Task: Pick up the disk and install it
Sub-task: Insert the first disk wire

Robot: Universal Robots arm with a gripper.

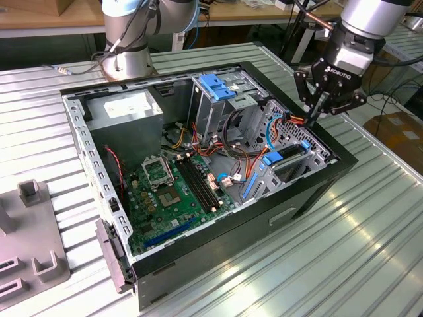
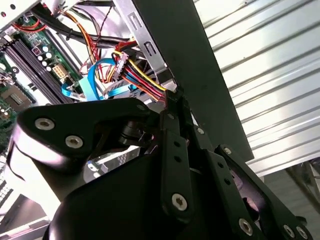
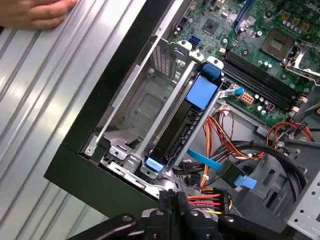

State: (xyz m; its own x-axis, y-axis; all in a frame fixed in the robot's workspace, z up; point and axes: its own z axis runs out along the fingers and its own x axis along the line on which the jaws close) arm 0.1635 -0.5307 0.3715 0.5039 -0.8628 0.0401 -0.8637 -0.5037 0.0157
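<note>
The disk [image 3: 181, 129] sits edge-up in the metal drive bay at the case's front corner. Blue rails run along it, with a broad blue tab [image 3: 202, 91] at one end. In the exterior view the disk [image 1: 291, 154] lies low in the bay on the right. My gripper [image 1: 314, 116] hangs just above and behind that bay. Its fingers [image 2: 171, 117] are pressed together on the end of a bundle of red, yellow and black power wires [image 3: 204, 198]. The same wires [image 2: 142, 79] run from the fingertips back into the case.
The open computer case [image 1: 310, 198] lies on a ribbed metal table [image 1: 370, 218], with the motherboard [image 1: 173, 191], a grey power supply [image 1: 125, 111] and a blue-topped cage [image 1: 218, 86] inside. A person's hand [image 3: 40, 12] rests on the table beside the case. Grey fixtures [image 1: 33, 251] stand at the exterior view's left.
</note>
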